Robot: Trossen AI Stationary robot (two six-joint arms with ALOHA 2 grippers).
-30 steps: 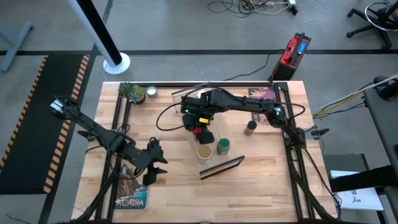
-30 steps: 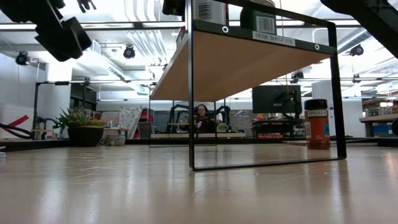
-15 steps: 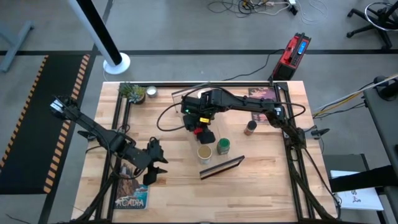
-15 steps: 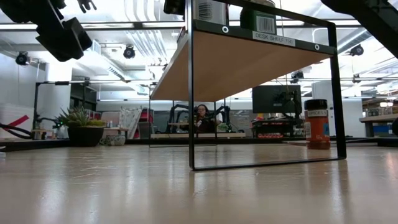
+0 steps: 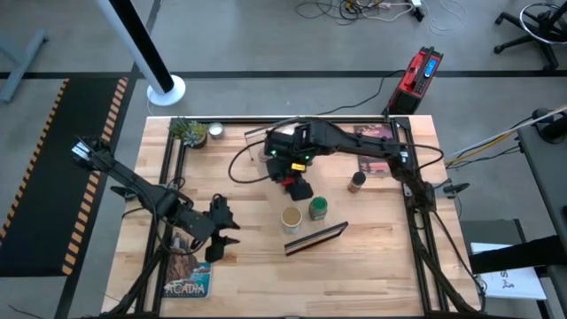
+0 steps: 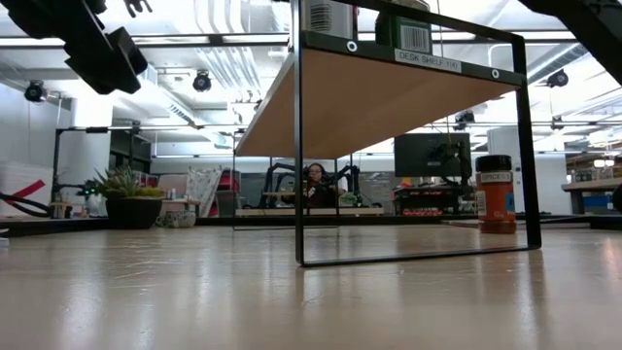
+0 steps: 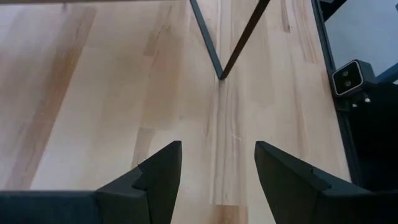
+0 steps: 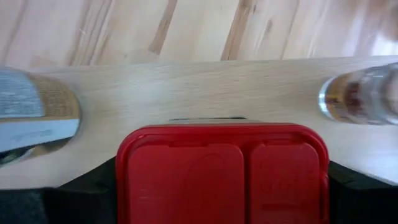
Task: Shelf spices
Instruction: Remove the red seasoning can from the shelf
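The shelf [image 5: 306, 226] stands mid-table on a black frame [image 6: 296, 146]. A tan-lidded jar [image 5: 292, 217] and a green-lidded jar [image 5: 317, 209] stand on its board. My right gripper [image 5: 295, 183] is over the board's far part, shut on the red square tin [image 8: 222, 168]. The tan-lidded jar and one more jar [image 8: 37, 118] [image 8: 359, 99] stand on the board on either side of the tin. A small brown jar [image 5: 356, 182] stands on the table to the right of the shelf. My left gripper [image 5: 220, 235] waits open near the table's left front. My right gripper pinches the red tin between its two fingers, one on each side just below the lid [image 8: 124, 177]. The fingers come from above, pointing down. The tin is upright, lid up. The tin itself hides whether its base rests on the board.
A potted plant [image 5: 188, 130] and a little silver dish [image 5: 215, 132] sit at the far left corner. One book [image 5: 186, 282] lies at the near left and another [image 5: 372, 133] at the far right. Bare tabletop lies in front of the shelf.
My right gripper has shifted a little toward the table's right edge with the red tin, still over the shelf's far part.
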